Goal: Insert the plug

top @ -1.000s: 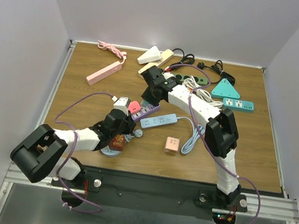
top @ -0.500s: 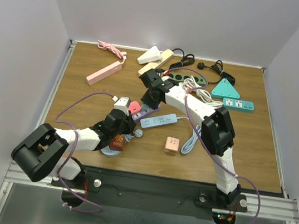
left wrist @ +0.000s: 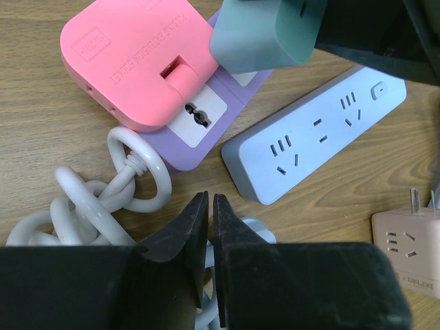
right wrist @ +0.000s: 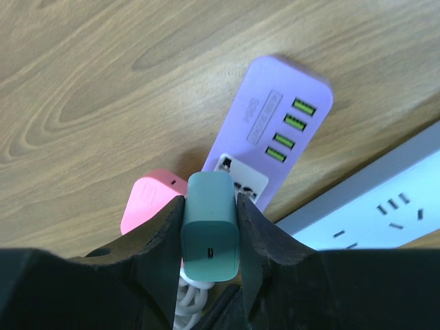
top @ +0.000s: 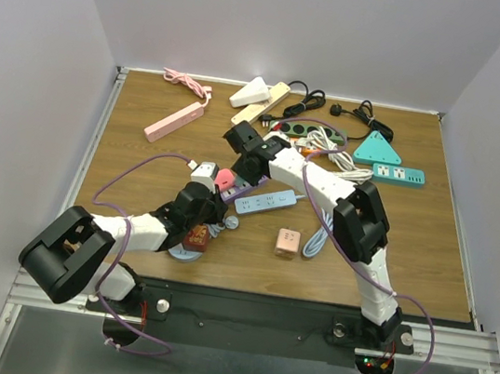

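Observation:
My right gripper (right wrist: 210, 205) is shut on a teal plug (right wrist: 210, 230), a small charger block with a port in its back face. The plug hangs over the socket end of the purple power strip (right wrist: 275, 130), which lies flat with green USB ports at its far end. In the left wrist view the plug (left wrist: 265, 31) sits above the purple power strip (left wrist: 199, 134); whether it touches the strip I cannot tell. My left gripper (left wrist: 210, 198) is shut on nothing, low over the wood beside a white cable (left wrist: 130, 179).
A pink socket block (left wrist: 130, 62) overlaps the purple strip's near end. A pale blue power strip (left wrist: 316, 130) lies just to the right, and a pink cube adapter (top: 287, 241) nearer the front. Several other strips and cords (top: 368, 153) crowd the back of the table.
My right arm has lowered the teal plug toward the purple strip's socket end. The left arm has stayed put, its jaws still shut.

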Robot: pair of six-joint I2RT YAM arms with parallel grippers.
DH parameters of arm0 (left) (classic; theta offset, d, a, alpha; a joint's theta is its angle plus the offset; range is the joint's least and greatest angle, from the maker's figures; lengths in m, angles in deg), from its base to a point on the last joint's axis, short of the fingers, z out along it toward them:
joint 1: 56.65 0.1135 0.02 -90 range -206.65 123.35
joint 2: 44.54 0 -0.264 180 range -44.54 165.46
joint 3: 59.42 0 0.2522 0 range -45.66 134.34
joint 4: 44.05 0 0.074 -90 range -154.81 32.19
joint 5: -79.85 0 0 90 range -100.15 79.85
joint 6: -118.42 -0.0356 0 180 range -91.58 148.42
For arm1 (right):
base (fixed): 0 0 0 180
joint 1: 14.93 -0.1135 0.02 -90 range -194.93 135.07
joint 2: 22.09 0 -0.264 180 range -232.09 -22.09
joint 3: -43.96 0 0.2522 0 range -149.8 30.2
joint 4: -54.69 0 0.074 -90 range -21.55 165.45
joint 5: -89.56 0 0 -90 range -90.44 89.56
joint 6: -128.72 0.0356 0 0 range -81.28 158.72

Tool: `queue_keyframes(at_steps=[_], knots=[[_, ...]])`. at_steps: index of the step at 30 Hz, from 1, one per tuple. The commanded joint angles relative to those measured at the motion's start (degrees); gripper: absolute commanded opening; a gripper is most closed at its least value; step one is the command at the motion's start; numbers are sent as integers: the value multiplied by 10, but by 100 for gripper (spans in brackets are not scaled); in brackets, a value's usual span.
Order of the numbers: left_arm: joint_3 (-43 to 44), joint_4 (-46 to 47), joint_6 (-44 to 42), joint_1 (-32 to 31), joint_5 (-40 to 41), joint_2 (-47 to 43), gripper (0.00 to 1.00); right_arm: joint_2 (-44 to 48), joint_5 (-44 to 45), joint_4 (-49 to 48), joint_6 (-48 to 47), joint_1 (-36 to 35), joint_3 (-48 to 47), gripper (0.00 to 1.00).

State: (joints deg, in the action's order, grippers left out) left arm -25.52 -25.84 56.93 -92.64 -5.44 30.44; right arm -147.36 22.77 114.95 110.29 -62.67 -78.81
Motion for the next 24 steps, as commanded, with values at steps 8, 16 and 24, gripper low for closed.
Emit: queue_keyframes(at_steps=[8,16,24], knots=[[-5,15,-5,-3,-18,-11,18,-21,30,52,91,-26,-18,0],[5,14,-19,-3,-18,-6,17,-8,69,80,111,-24,-8,0],[1,14,-21,-3,-20,-15,17,-31,83,95,118,-20,-32,0]])
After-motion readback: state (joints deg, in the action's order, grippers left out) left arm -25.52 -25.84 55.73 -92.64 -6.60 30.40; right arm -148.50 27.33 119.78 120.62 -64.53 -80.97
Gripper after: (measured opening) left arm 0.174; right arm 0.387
